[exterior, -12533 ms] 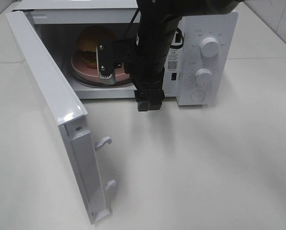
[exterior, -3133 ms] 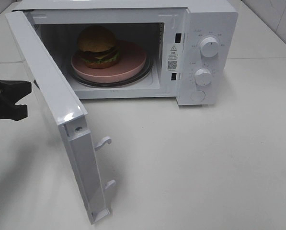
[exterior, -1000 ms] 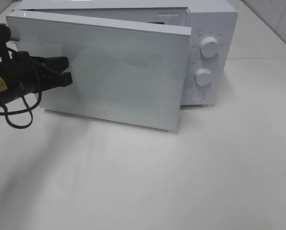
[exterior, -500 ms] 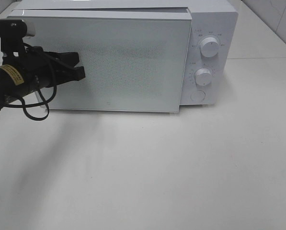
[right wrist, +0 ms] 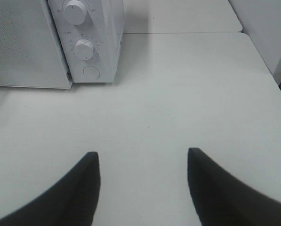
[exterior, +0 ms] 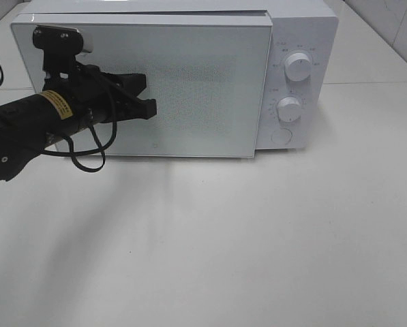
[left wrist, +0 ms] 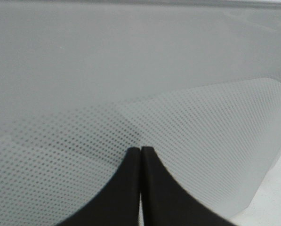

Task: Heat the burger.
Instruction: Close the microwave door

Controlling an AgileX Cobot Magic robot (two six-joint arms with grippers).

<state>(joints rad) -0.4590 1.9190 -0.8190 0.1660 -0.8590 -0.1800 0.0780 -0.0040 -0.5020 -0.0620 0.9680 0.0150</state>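
Table (exterior: 271, 238): a pale, bare surface is seen across the exterior high view. Nothing is set on it toward 6 o'clock.
Microwave (exterior: 305, 27): a white cabinet is stood at 12 o'clock on the table, with its control panel on the 3 o'clock side.
Door (exterior: 203, 88): it is hinged at 9 o'clock and is nearly shut, still slightly ajar from the cabinet front. A thin dark seam is left along its top edge. The latch is not caught yet.
Left gripper (exterior: 145, 92): it is reached in from 9 o'clock. Its fingers are pressed together on nothing, and their tips are set against the dotted door window.
Right gripper (right wrist: 142, 160): its fingers are spread with nothing between them. It is held over bare table, well apart from the microwave.
Burger: it is not visible in any view and is judged to be inside, behind the door.
Burger handling: it is judged to be light, soft and loosely stacked, so it would be easily crushed or slid apart. If a hold were needed, the bun's sides should be taken low and gently.
Upper knob (exterior: 298, 67): untouched, at 3 o'clock of the door.
Lower knob (exterior: 289, 109): untouched, just below the upper knob. Shutting the door fully and a knob turn are judged to be what remains before heating can start.
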